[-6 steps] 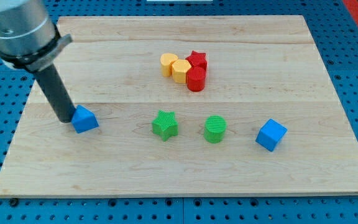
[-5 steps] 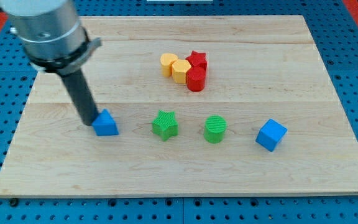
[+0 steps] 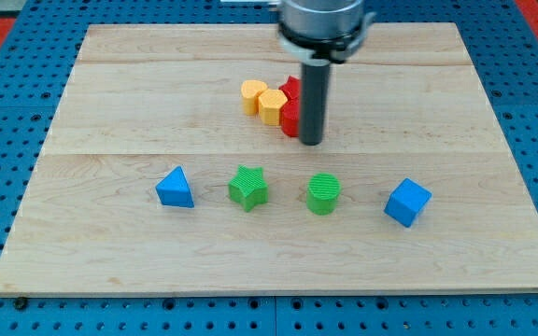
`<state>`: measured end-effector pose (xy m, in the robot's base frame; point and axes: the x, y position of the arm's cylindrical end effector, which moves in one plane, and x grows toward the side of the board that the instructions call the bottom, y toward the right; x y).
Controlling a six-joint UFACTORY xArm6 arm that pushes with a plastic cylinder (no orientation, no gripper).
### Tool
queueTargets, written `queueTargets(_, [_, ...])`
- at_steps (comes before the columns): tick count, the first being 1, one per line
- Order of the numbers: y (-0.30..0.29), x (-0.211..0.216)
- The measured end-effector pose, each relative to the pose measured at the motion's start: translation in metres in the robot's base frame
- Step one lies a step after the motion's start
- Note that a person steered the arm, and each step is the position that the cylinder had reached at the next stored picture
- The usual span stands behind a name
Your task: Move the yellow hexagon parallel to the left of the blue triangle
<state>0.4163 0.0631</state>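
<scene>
The yellow hexagon sits in a tight cluster at the board's upper middle, touching a yellow heart on its left, a red star and a red cylinder on its right. The blue triangle lies lower left, at the left end of a row of blocks. My tip stands just right of the red cylinder, partly hiding it and the red star.
A green star, a green cylinder and a blue cube continue the row to the right of the blue triangle. The wooden board lies on a blue pegboard.
My tip pushed the blue triangle to the right, then left it and moved up and right to the red cylinder's right side. The cluster has not moved.
</scene>
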Motion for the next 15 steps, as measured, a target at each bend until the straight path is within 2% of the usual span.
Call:
queueTargets(1, [0.025,-0.037])
queueTargets(2, [-0.035,-0.058])
queueTargets(3, [-0.081,-0.058])
queueTargets(4, [-0.035,-0.063])
queueTargets(6, [-0.139,-0.051])
queueTargets(7, [-0.150,-0.024])
queueTargets(8, [-0.118,-0.045])
queueTargets(9, [-0.105,-0.014])
queueTargets(11, [-0.197,0.008])
queueTargets(12, [-0.174,-0.001])
queueTargets(14, [-0.231,0.028])
queueTargets(15, [-0.228,0.036])
